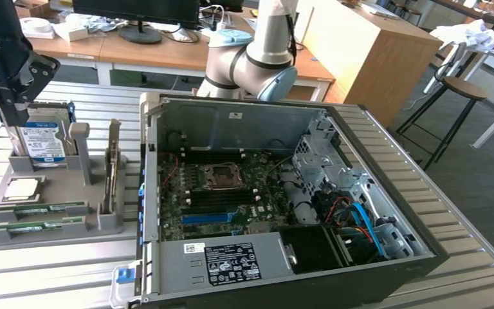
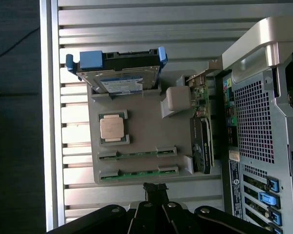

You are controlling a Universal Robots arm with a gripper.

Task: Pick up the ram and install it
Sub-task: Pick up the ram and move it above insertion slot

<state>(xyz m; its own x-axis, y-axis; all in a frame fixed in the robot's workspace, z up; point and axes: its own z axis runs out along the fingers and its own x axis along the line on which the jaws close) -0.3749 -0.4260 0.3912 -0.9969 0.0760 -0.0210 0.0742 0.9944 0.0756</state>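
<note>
Tool (image 2: 155,187), fingers together and empty, which I see hanging above the grey tray (image 2: 146,126) on the slatted surface (image 1: 58,270). The ram (image 2: 136,154) lies on its long edge in a tray slot, a second stick (image 2: 139,173) alongside, near the open computer case (image 1: 229,116).

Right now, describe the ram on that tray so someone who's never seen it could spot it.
Start at the open computer case; the grey parts tray sits beside it on the exterior view's left. Along the tray's near edge lie two ram sticks. They are long, thin and green, unlike the square silver processor and the upright boxy hard drive behind them.
</note>
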